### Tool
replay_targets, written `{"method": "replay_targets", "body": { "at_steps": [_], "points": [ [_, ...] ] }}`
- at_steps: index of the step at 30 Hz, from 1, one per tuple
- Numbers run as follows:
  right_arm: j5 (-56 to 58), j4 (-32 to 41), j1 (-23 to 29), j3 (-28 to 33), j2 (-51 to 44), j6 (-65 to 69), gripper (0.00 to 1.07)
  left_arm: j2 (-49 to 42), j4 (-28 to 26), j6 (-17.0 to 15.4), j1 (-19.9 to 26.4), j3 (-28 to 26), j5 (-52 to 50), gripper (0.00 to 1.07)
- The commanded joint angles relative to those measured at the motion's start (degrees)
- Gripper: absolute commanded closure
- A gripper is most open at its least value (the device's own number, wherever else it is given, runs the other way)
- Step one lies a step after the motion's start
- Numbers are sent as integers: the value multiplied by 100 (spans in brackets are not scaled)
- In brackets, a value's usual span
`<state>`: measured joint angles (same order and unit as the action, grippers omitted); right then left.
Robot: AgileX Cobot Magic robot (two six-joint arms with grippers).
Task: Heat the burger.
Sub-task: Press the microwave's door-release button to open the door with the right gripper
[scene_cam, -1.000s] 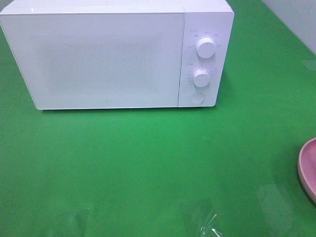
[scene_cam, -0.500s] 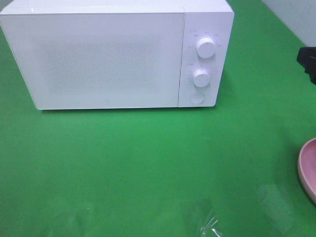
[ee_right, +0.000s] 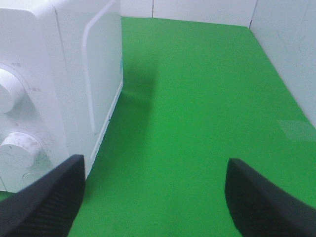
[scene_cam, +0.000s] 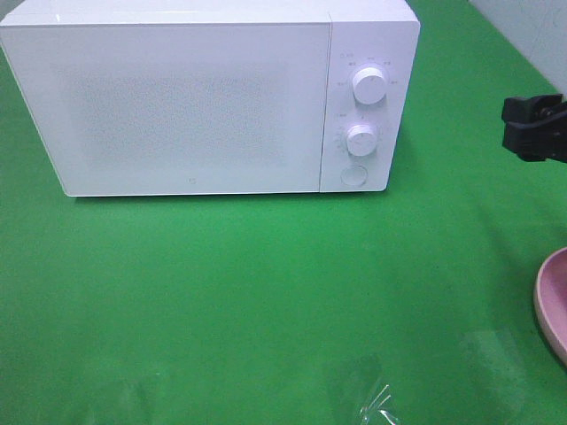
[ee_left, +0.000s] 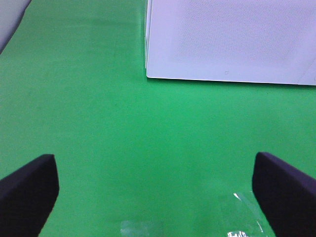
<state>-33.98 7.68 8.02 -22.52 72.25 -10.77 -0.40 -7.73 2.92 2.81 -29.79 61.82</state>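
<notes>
None of the heating is showing as done. The microwave (scene_cam: 208,102) is sitting on the green table (scene_cam: 266,292) with its door (scene_cam: 168,106) closed, and no arm is touching it.

The burger is not appearing in any view, so I cannot say where it is lying. It may be sitting on the part of the pink plate (scene_cam: 551,301) that is running off the right edge of the high view. It may also be behind the door, whose frosted front is giving nothing away. Judging from this, nearly everything is waiting: opening the door, fetching the burger, putting it inside, closing up and turning a dial (scene_cam: 369,84).

The right gripper (scene_cam: 524,127) is hanging in the air to the right of the microwave, near its control side, with its jaws standing apart and nothing between them. The left gripper (ee_left: 155,190) is hovering high over bare table in front of the microwave's left corner, spread wide and holding nothing. It is not showing in the high view.

Only a sliver of the plate is showing. Something clear and crinkled (scene_cam: 376,407) is lying at the near table edge, too faint to name. The dial markings are reading as blurs.
</notes>
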Motion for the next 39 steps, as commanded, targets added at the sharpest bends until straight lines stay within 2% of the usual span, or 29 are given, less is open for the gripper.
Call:
{"method": "replay_targets", "body": {
  "at_steps": [1, 4, 5, 6, 7, 9, 10, 11, 12, 16, 24, 29, 34, 39],
  "points": [
    [-630, 894, 579, 6, 235, -848, 34, -115, -17, 0, 23, 17, -63, 7],
    [-854, 1324, 831, 6, 338, -1077, 34, -115, -17, 0, 23, 17, -63, 7],
    [-1083, 1684, 1129, 6, 430, -1283, 34, -115, -17, 0, 23, 17, -63, 7],
    [-1083, 1684, 1129, 6, 430, -1283, 34, -115, -17, 0, 23, 17, -63, 7],
    [-1346, 2080, 1409, 6, 516, -1364, 34, -115, -17, 0, 23, 17, -63, 7],
    [-1450, 2217, 1524, 6, 550, -1387, 34, -115, -17, 0, 23, 17, -63, 7],
    [-1616, 2532, 1788, 6, 619, -1432, 34, -115, -17, 0, 23, 17, -63, 7],
    [-1616, 2532, 1788, 6, 619, -1432, 34, -115, -17, 0, 23, 17, -63, 7],
    [-1759, 2739, 2057, 6, 676, -1490, 34, -115, -17, 0, 23, 17, -63, 7],
    [-2017, 3094, 2452, 6, 768, -1558, 34, -109, -17, 0, 23, 17, -63, 7],
    [-3065, 4291, 3449, 6, 1243, -2097, 34, -80, -29, 0, 23, 17, -63, 7],
    [-3260, 4612, 3948, 6, 1696, -2086, 34, -80, -29, 0, 23, 17, -63, 7],
    [-3266, 4675, 4114, 6, 1902, -1977, 34, -80, -29, 0, 23, 17, -63, 7],
    [-3289, 4652, 4154, 6, 2240, -1329, 34, -80, -29, 0, 23, 17, -63, 7]
  ]
}}
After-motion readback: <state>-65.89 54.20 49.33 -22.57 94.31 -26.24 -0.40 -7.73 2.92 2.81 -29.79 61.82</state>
